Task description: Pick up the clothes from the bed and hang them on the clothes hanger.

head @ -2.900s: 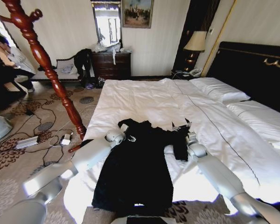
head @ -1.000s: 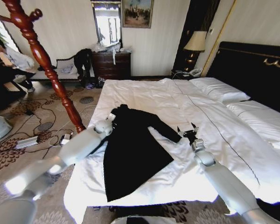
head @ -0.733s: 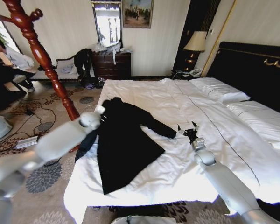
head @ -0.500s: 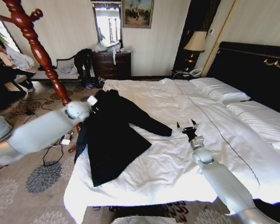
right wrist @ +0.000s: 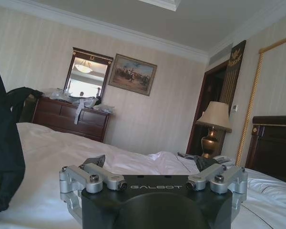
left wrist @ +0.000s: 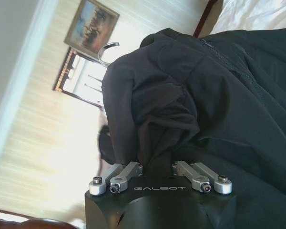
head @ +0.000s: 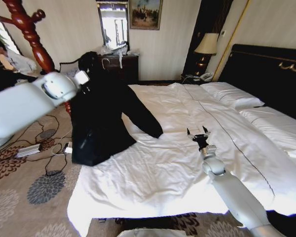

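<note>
The left gripper clenched the black coat above the bed's left edge; the right gripper hovered open just above the white duvet.

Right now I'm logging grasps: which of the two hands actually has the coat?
The left hand, raised beside the bed, is shut on the black coat. The right hand is open, holding nothing, low over the duvet.

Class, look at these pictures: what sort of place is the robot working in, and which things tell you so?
Probably a hotel bedroom: a wide bed with white pillows, a bedside lamp, and a dresser beneath a mirror.
</note>
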Controlling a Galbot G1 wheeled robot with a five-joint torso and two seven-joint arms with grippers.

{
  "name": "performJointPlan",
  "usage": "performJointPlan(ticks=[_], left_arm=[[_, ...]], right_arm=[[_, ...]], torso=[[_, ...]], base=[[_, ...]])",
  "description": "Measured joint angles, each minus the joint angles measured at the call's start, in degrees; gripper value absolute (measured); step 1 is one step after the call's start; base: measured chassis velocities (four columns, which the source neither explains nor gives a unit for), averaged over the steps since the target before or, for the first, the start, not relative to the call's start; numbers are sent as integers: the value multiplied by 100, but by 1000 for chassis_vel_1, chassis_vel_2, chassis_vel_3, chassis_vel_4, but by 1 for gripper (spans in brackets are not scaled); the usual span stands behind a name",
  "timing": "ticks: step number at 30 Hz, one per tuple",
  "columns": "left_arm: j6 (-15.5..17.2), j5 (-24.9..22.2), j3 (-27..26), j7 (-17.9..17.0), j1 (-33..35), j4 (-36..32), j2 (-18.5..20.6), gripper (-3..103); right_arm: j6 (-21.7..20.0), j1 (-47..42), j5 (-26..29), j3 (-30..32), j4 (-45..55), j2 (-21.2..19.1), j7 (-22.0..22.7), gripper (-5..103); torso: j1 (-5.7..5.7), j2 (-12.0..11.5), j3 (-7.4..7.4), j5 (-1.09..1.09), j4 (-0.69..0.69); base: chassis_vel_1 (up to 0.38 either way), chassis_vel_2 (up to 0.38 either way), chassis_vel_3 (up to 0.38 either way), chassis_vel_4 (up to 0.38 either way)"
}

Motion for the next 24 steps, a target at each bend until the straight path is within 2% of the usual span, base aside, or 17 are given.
performJointPlan(ticks=[2,6,7,9,12,14,19,21,22,24], left_arm=[[-25,79,35,69,-86,37,2,20],[-32,497,450,426,-811,137,26,20],[-32,497,450,426,-811,137,26,20],[44,826,617,554,-1148,70,78,20],[169,980,662,595,-1297,-18,136,20],[395,1100,673,605,-1467,-251,300,20],[425,1429,650,669,-1715,-563,634,20],[425,1445,638,678,-1723,-578,654,20],[428,1542,555,793,-1831,-747,882,20],[428,1572,513,854,-1927,-904,1097,20]], right_arm=[[0,-12,3,8,19,-6,7,100],[-6,-88,5,48,133,-14,47,100],[-6,-88,5,48,133,-14,47,100],[-16,-145,5,65,216,-5,74,100],[-23,-185,2,77,275,-5,86,100],[-30,-265,-11,104,354,-7,103,100],[-31,-360,-24,124,431,-9,138,100],[-31,-366,-24,124,436,-9,143,100],[-31,-392,-19,116,466,-11,174,100],[-26,-396,-17,88,485,-28,184,100]], torso=[[0,0,0,0,-1],[1,0,0,1,0],[1,0,0,1,0],[0,0,0,2,0],[0,0,0,2,0],[0,0,0,0,2],[0,1,-1,2,0],[0,0,0,1,0],[0,0,-1,0,-1],[0,0,-1,0,2]], base=[[0,0,0,0],[0,0,0,0],[0,0,0,0],[0,0,0,0],[0,0,0,0],[0,0,0,0],[0,0,0,0],[0,0,0,0],[0,0,0,0],[0,0,0,0]])
